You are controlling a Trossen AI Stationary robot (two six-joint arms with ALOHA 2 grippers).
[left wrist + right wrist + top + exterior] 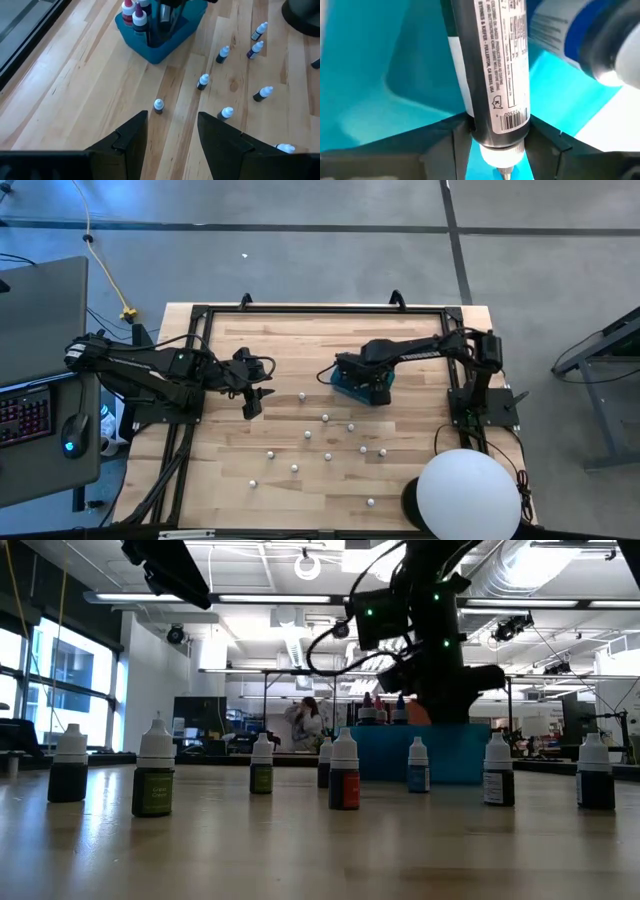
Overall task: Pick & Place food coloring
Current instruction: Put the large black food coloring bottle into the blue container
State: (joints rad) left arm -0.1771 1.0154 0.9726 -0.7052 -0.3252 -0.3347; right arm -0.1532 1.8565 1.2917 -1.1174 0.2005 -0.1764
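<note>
We find the right gripper point(497, 137) clamped on a bottle point(495, 70) inside the teal box point(360, 383); release low and upright. The left gripper point(172, 135), at nine o'clock, gapes empty.

The right gripper point(352, 376) fills the teal box point(345, 388), clamped on a bottle point(492, 75) – little room left inside beside the bottles point(135, 12) already standing there. The left gripper point(254, 402) hangs with fingers apart over bare wood. Ahead, loose bottles point(325, 417) dot the table's point(220, 470) middle – gaps between them are wide.
</note>
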